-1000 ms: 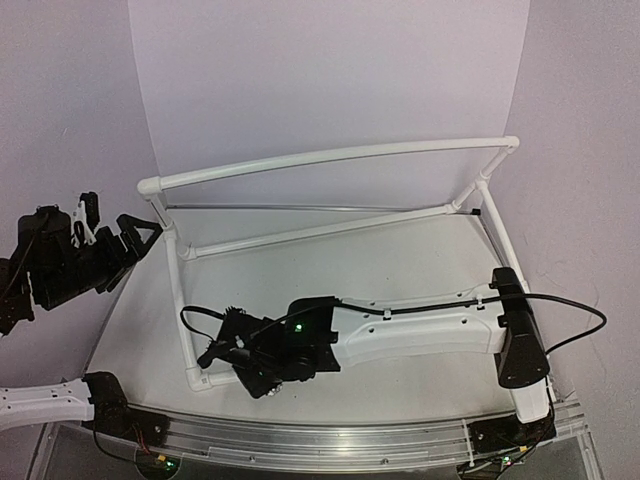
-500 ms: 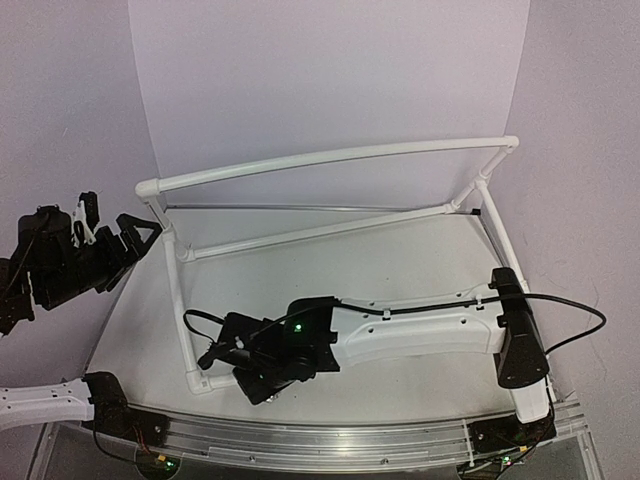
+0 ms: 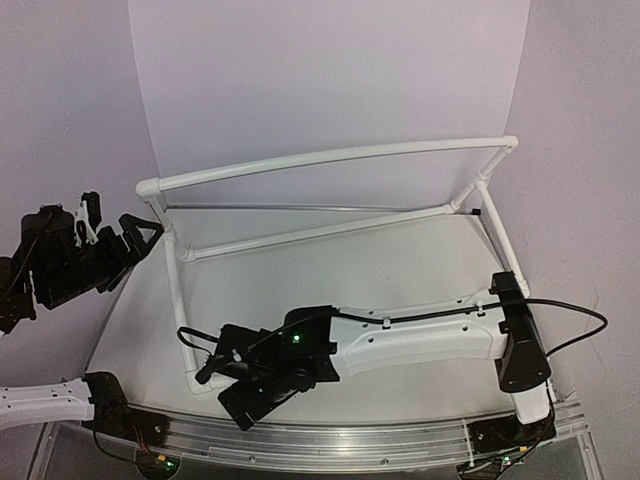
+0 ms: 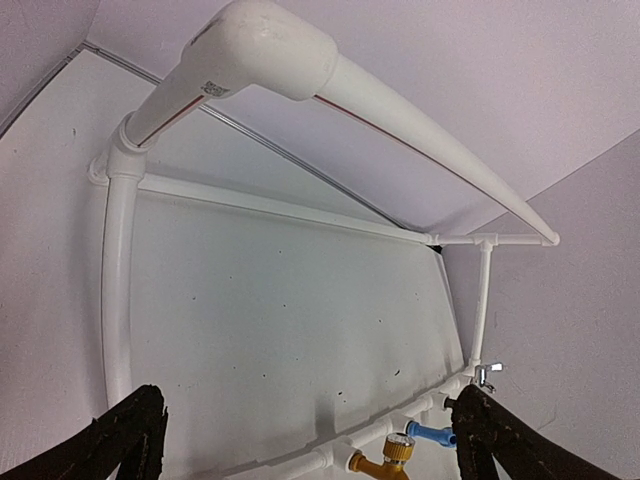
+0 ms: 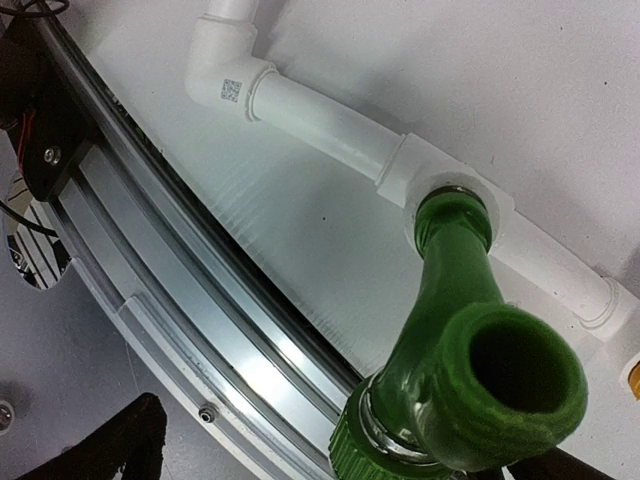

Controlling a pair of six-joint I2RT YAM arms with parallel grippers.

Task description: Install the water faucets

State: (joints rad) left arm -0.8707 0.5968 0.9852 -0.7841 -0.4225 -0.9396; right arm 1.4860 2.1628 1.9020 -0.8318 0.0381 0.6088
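- Two arms showed in the top view over a pale desk (image 3: 330,270) that carried a white pipe frame (image 3: 330,157). The left hand (image 3: 118,225) hung near the frame's far-left corner, apart from it. The right hand (image 3: 213,372) lay low at the near-left corner. Its arm covered the near rail, so no faucet could be made out from above.
- Left wrist view: both dark fingers (image 4: 125,445) stood wide apart with nothing between them. Beyond them, along the near rail, sat a golden-orange faucet (image 4: 385,462), then a blue faucet (image 4: 432,434), then a dark grey faucet, then a silver faucet (image 4: 487,373). Each appeared plugged into a fitting.
- Right wrist view: a green faucet (image 5: 455,330) stood seated in a white tee (image 5: 420,165) on the rail. The one clearly visible finger (image 5: 110,445) was well clear of it, so this hand looked open and gripped nothing.
- All five faucets seemed installed. The dark grey faucet was on the rail between the blue and silver ones, already fitted.
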